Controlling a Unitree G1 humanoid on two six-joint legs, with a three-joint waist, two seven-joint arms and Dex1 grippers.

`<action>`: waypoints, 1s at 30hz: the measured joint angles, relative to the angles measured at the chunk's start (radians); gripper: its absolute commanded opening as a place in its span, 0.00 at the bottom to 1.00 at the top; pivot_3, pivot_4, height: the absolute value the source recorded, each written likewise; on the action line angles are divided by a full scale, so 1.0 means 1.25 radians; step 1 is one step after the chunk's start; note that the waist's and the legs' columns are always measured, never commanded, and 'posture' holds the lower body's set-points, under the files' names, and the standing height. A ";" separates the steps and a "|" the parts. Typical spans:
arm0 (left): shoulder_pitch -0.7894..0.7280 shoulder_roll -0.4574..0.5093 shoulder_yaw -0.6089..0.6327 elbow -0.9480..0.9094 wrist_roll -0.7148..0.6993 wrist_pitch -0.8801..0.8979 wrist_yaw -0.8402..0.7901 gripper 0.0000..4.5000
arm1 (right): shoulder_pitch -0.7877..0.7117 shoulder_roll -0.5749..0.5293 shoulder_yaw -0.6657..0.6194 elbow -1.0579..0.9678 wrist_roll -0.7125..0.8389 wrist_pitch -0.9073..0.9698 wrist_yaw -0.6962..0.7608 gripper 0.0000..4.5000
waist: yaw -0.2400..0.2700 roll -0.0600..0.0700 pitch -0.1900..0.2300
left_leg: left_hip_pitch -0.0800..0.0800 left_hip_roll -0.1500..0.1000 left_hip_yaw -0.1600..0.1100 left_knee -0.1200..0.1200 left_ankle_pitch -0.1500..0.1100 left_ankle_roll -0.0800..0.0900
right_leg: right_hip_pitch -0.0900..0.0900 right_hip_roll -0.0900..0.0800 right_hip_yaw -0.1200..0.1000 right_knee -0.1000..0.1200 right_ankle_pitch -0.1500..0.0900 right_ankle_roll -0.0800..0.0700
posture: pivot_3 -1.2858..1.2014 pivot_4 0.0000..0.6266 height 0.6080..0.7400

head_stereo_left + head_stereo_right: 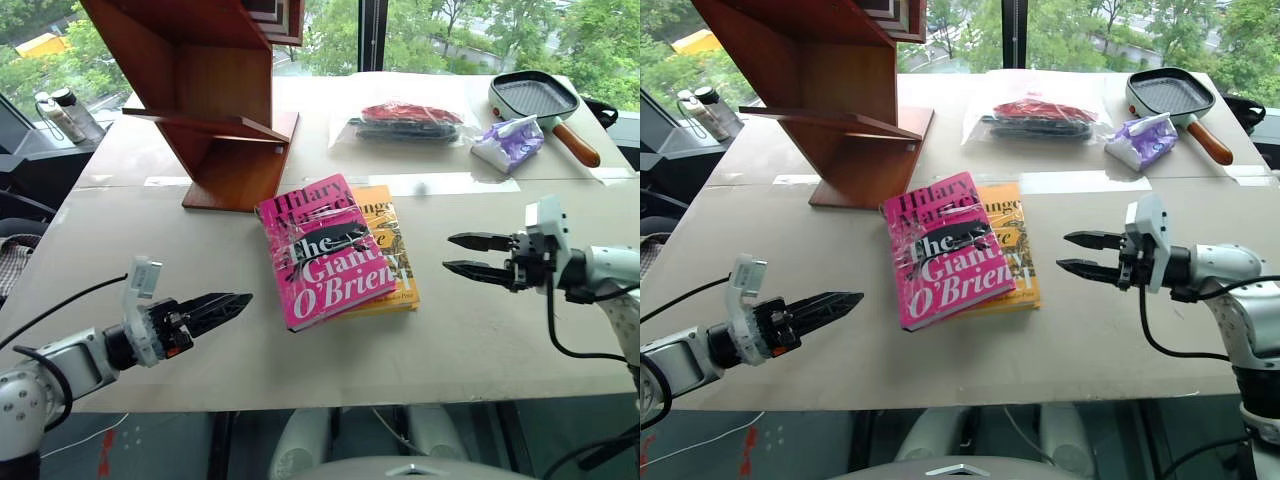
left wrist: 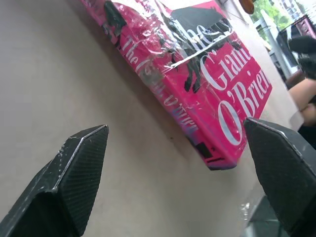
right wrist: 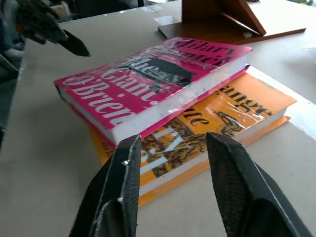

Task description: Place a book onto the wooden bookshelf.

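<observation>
Pink book overhangs yellow book; both pincers apart, flanking, seemingly clear.

Pink book atop yellow book.

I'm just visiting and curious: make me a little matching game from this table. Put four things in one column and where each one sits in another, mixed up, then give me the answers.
Things:
1. pink book
2. yellow book
3. wooden bookshelf
4. grill pan

Places:
A. at the far right corner of the table
B. lying on top of another book
C. standing on the far left part of the table
D. underneath, sticking out to the right

Pairs: 1-B, 2-D, 3-C, 4-A
</observation>
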 measured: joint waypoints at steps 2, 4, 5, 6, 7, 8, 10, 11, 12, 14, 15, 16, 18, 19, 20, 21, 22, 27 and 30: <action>-0.065 -0.001 -0.024 0.087 -0.048 0.072 0.063 1.00 | 0.026 -0.009 -0.038 -0.050 0.045 0.008 -0.003 0.90 | -0.002 0.000 0.000 | 0.003 0.000 0.001 0.001 0.000 0.000 | 0.001 0.001 0.001 0.003 0.000 0.000 | 0.52 0.24 1.00; -0.115 -0.003 -0.045 0.157 -0.065 0.117 0.103 1.00 | 0.046 -0.019 -0.069 -0.087 0.081 0.020 -0.006 1.00 | -0.002 -0.001 0.000 | 0.006 0.000 0.001 0.001 0.000 0.000 | 0.003 0.001 0.001 0.004 0.000 0.000 | 0.52 0.24 1.00; -0.164 -0.013 -0.054 0.218 -0.079 0.148 0.124 1.00 | 0.073 -0.031 -0.096 -0.114 0.108 0.026 -0.007 1.00 | 0.000 -0.001 0.000 | 0.006 0.000 0.001 0.001 0.000 -0.001 | 0.004 0.001 0.001 0.005 0.000 0.000 | 0.52 0.24 1.00; -0.182 -0.018 -0.055 0.241 -0.084 0.156 0.133 1.00 | 0.081 -0.034 -0.105 -0.123 0.118 0.030 -0.007 1.00 | 0.003 -0.001 0.000 | 0.006 -0.001 0.000 0.002 0.001 -0.001 | 0.004 0.001 0.001 0.006 0.000 0.000 | 0.52 0.24 1.00; -0.230 -0.033 -0.065 0.291 -0.087 0.173 0.149 1.00 | 0.100 -0.039 -0.127 -0.137 0.134 0.032 -0.008 1.00 | 0.005 -0.001 -0.001 | 0.006 -0.001 0.000 0.002 0.001 -0.002 | 0.004 0.001 0.001 0.006 0.000 0.000 | 0.52 0.24 1.00; -0.253 -0.040 -0.070 0.313 -0.088 0.179 0.157 1.00 | 0.103 -0.041 -0.134 -0.144 0.142 0.035 -0.009 1.00 | 0.006 -0.001 -0.001 | 0.006 -0.001 0.000 0.003 0.001 -0.002 | 0.004 0.001 0.000 0.006 0.000 0.000 | 0.52 0.24 1.00; -0.322 -0.069 -0.087 0.369 -0.078 0.194 0.171 1.00 | 0.110 -0.044 -0.163 -0.152 0.177 0.037 -0.012 1.00 | 0.007 -0.002 -0.001 | 0.006 -0.002 -0.001 0.005 0.001 -0.002 | 0.005 0.000 0.000 0.007 0.000 0.000 | 0.52 0.24 1.00; -0.349 -0.082 -0.097 0.390 -0.070 0.200 0.176 1.00 | 0.107 -0.045 -0.174 -0.150 0.190 0.037 -0.014 1.00 | 0.007 -0.003 -0.001 | 0.006 -0.002 0.000 0.006 0.001 -0.002 | 0.005 0.000 0.001 0.007 0.000 0.000 | 0.52 0.24 1.00; -0.374 -0.096 -0.107 0.409 -0.060 0.205 0.177 1.00 | 0.095 -0.048 -0.176 -0.144 0.198 0.037 -0.015 1.00 | 0.006 -0.003 -0.001 | 0.006 -0.002 0.000 0.006 0.001 -0.002 | 0.006 0.000 0.001 0.007 0.000 0.000 | 0.52 0.24 1.00; -0.409 -0.121 -0.127 0.431 -0.044 0.215 0.176 1.00 | 0.068 -0.055 -0.175 -0.129 0.205 0.036 -0.013 1.00 | 0.001 -0.003 -0.001 | 0.006 -0.003 0.000 0.007 0.001 -0.002 | 0.006 0.000 0.001 0.007 0.000 0.000 | 0.52 0.24 1.00; -0.425 -0.133 -0.137 0.446 -0.028 0.220 0.171 1.00 | 0.050 -0.063 -0.172 -0.112 0.207 0.036 -0.008 1.00 | 0.000 -0.003 -0.001 | 0.006 -0.003 0.000 0.007 0.001 -0.002 | 0.005 0.000 0.002 0.007 0.000 0.000 | 0.52 0.24 1.00; -0.431 -0.136 -0.138 0.450 -0.024 0.220 0.168 1.00 | 0.043 -0.066 -0.171 -0.107 0.207 0.036 -0.006 1.00 | 0.000 -0.003 -0.001 | 0.006 -0.003 0.000 0.007 0.001 -0.002 | 0.005 0.000 0.002 0.008 0.000 0.000 | 0.52 0.24 1.00; -0.453 -0.146 -0.140 0.470 -0.007 0.223 0.162 1.00 | 0.014 -0.074 -0.160 -0.084 0.207 0.036 0.004 1.00 | 0.002 -0.003 -0.001 | 0.006 -0.002 0.000 0.007 0.001 -0.002 | 0.005 0.000 0.001 0.008 0.000 0.000 | 0.52 0.24 1.00; -0.473 -0.158 -0.142 0.488 0.010 0.224 0.157 1.00 | -0.016 -0.080 -0.147 -0.070 0.207 0.036 0.014 1.00 | 0.004 -0.003 -0.001 | 0.006 -0.002 0.000 0.007 0.001 -0.002 | 0.005 0.000 0.001 0.008 0.000 0.000 | 0.52 0.24 1.00; -0.480 -0.164 -0.142 0.495 0.016 0.224 0.154 1.00 | -0.029 -0.082 -0.141 -0.066 0.207 0.035 0.016 1.00 | 0.004 -0.003 -0.001 | 0.006 -0.002 0.000 0.007 0.001 -0.002 | 0.005 0.000 0.001 0.008 0.000 0.000 | 0.52 0.24 1.00; -0.488 -0.169 -0.142 0.506 0.023 0.224 0.148 1.00 | -0.045 -0.086 -0.134 -0.063 0.207 0.035 0.024 1.00 | 0.005 -0.003 -0.001 | 0.005 -0.002 0.000 0.007 0.001 -0.002 | 0.005 0.000 0.001 0.008 0.000 0.000 | 0.52 0.24 1.00; -0.495 -0.172 -0.142 0.517 0.031 0.225 0.138 1.00 | -0.060 -0.091 -0.126 -0.055 0.207 0.034 0.033 1.00 | 0.005 -0.003 -0.001 | 0.005 -0.003 0.000 0.007 0.001 -0.002 | 0.005 0.000 0.001 0.008 0.000 0.000 | 0.52 0.24 1.00; -0.526 -0.189 -0.145 0.569 0.088 0.226 0.073 1.00 | -0.108 -0.102 -0.088 -0.019 0.191 0.027 0.059 1.00 | 0.015 -0.002 -0.002 | 0.005 -0.004 -0.002 0.008 0.001 -0.002 | 0.005 -0.002 0.000 0.008 0.000 0.000 | 0.52 0.24 1.00; -0.546 -0.200 -0.160 0.600 0.130 0.215 0.024 0.83 | -0.109 -0.106 -0.073 -0.018 0.181 0.022 0.067 1.00 | 0.026 -0.002 -0.002 | 0.004 -0.004 -0.002 0.009 0.001 -0.002 | 0.006 -0.002 -0.001 0.008 0.000 0.000 | 0.52 0.24 1.00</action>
